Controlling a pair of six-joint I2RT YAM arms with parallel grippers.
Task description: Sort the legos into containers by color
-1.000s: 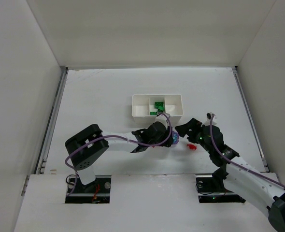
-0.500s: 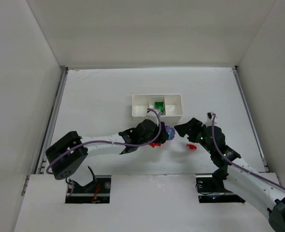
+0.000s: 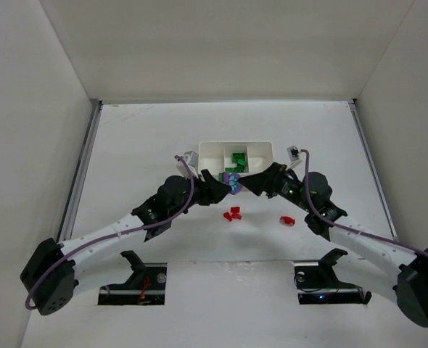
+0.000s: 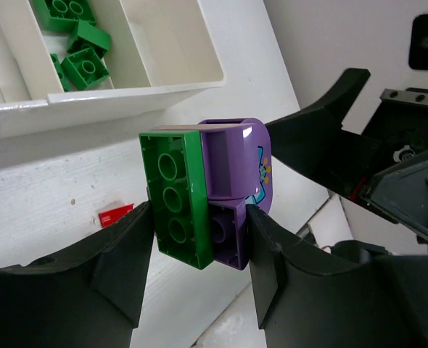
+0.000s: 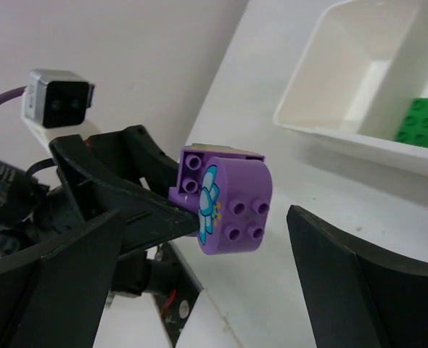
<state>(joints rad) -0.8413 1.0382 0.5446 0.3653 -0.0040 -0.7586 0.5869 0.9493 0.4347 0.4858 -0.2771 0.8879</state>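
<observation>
My left gripper (image 4: 198, 241) is shut on a stack of two legos, a green brick (image 4: 176, 196) stuck to a rounded purple piece (image 4: 237, 174) with a blue flower print. It holds them in the air just in front of the white tray (image 3: 212, 154). My right gripper (image 5: 203, 217) faces it, open, its fingers on either side of the purple piece (image 5: 232, 199) with gaps on both sides. Several green legos (image 3: 237, 161) lie in the tray's middle container. Red legos (image 3: 233, 214) lie on the table, one more (image 3: 287, 220) to the right.
The tray's left and right containers look empty in the top view. White walls enclose the table on three sides. Both arms reach inward and meet in front of the tray (image 4: 127, 96).
The left arm has swung up and out, carrying the green and purple stack toward the tray. The right gripper moved left to meet it and opened wider. The red legos now show.
</observation>
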